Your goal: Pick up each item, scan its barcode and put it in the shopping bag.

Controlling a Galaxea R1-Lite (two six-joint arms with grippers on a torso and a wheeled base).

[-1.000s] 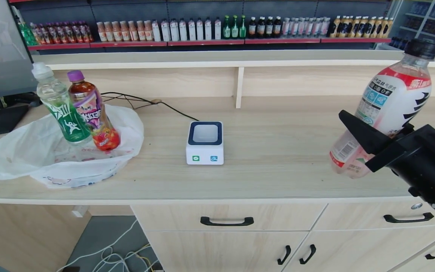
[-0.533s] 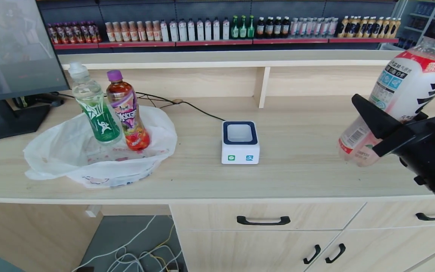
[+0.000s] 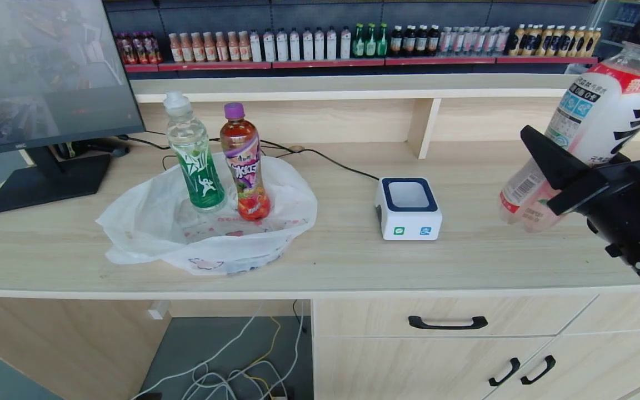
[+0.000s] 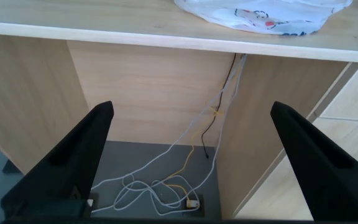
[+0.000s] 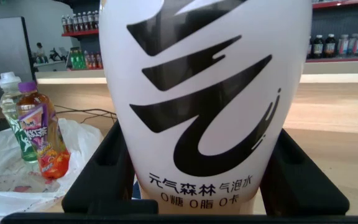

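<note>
Two bottles stand in the shopping bag (image 3: 148, 222) on the bench (image 3: 325, 261): a green-labelled bottle (image 3: 195, 161) and a purple-capped red drink (image 3: 245, 166). Low before the bench front, the left tool (image 4: 191, 109) gapes wide and holds nothing. The barcode scanner (image 3: 408, 208) sits mid-bench, window up. Well to its right, the right tool (image 3: 556, 158) clamps the white sparkling-water bottle (image 3: 598, 111), which is tilted with its cap up and away. The scanner lies leftward and lower, nearest the right arm.
</note>
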